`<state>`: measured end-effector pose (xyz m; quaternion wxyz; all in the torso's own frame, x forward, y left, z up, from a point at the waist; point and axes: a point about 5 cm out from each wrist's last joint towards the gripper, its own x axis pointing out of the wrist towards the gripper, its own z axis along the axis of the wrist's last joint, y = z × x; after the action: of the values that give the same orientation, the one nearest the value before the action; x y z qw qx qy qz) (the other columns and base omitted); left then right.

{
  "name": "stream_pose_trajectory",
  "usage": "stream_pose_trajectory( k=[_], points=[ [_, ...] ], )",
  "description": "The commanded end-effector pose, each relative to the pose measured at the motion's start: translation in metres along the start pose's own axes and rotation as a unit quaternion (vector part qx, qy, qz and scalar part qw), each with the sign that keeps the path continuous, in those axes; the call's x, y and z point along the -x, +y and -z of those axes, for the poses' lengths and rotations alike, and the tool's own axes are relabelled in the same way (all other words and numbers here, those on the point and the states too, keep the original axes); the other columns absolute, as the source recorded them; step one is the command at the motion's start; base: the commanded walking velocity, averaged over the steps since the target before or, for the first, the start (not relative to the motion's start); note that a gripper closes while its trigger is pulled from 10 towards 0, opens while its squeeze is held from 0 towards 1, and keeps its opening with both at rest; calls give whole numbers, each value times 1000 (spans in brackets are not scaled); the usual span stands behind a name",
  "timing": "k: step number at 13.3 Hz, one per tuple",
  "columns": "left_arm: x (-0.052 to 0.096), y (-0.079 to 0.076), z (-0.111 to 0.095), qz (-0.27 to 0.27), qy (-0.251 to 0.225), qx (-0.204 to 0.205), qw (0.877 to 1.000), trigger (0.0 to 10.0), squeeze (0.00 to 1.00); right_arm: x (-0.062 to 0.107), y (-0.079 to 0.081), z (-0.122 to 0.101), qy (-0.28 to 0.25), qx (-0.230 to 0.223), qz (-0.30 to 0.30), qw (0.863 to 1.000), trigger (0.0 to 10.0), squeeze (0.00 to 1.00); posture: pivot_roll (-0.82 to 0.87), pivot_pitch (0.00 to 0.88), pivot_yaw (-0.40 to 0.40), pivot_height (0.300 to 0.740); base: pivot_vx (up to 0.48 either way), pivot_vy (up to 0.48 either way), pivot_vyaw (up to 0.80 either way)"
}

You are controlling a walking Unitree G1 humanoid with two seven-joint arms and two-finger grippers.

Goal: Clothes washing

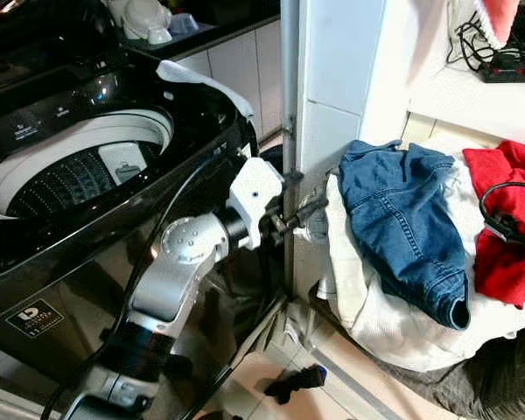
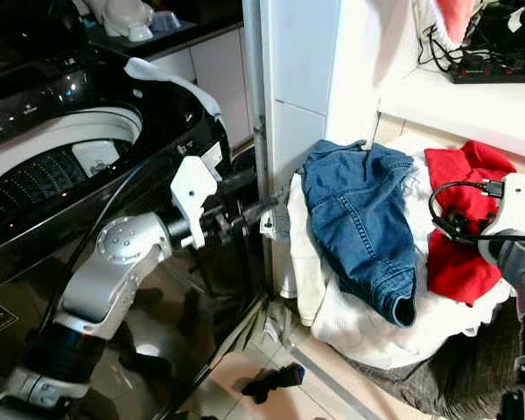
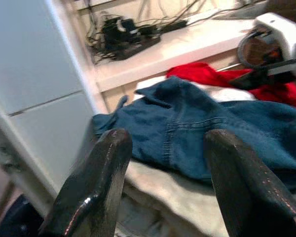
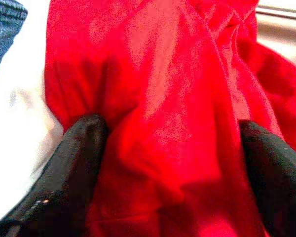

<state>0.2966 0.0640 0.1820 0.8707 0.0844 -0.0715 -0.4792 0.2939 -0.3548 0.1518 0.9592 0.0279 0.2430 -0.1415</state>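
The red cloth (image 4: 177, 98) lies on the pile of clothes (image 1: 394, 306), on the side far from the washing machine (image 1: 79, 166). The right gripper (image 4: 170, 148) is nearer; its open fingers press into the cloth on both sides. The left gripper (image 3: 163, 182), also open, points at the blue denim garment (image 1: 402, 219) beside the red cloth.

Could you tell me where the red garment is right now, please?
The red garment lies on the pile's right side, on the white cloth beside the denim garment; the right gripper presses open into it.
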Motion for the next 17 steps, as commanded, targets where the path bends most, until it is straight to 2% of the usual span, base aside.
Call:
stream_pose_trajectory(
  k=[1,8,17],
  points=[
    [3,-3,-1,15,0,1,1000,10000,0,-4,4,6,15,-11,-14,1000,0,0,-87,0,92,740,0,0,0],
    [5,-11,6,46,-12,41,998,10000,0,-4,3,2,2,-27,-24,999,0,0,-101,0,103,740,0,0,0],
    [8,-8,15,26,3,39,999,10000,0,1,0,-7,-16,-61,-43,997,0,0,-103,0,93,740,0,0,0]
  ],
)
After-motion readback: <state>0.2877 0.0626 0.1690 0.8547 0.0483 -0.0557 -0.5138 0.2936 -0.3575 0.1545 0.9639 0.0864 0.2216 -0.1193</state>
